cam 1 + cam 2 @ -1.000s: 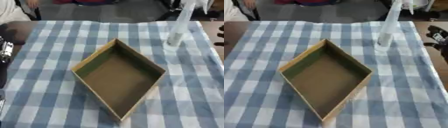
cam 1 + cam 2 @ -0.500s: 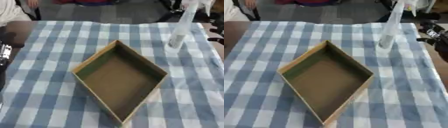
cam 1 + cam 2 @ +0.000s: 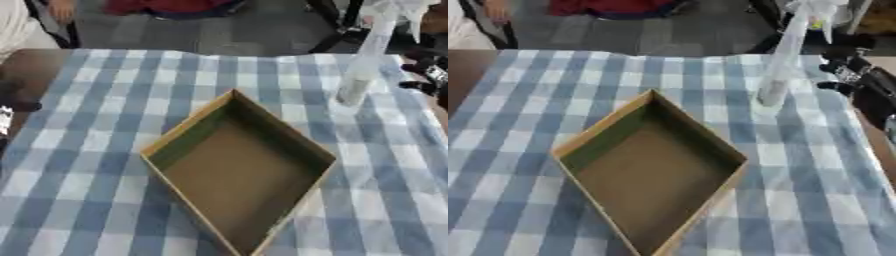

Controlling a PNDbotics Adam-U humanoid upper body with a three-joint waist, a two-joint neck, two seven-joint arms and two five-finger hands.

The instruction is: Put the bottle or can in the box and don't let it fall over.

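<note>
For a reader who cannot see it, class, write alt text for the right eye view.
An open cardboard box, empty, sits cornerwise on a blue-and-white checked tablecloth. A tall clear bottle stands upright beyond its far right side, apart from it. The robot's black right hand shows at the right edge near the bottle, not touching it.

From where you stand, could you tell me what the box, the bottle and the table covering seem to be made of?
The box looks like matte brown cardboard: thin walls, dull inside. The bottle seems to be clear plastic, pale and see-through, though glass cannot be ruled out. The table covering looks like woven cloth in a blue-and-white check, lying flat, without shine.
</note>
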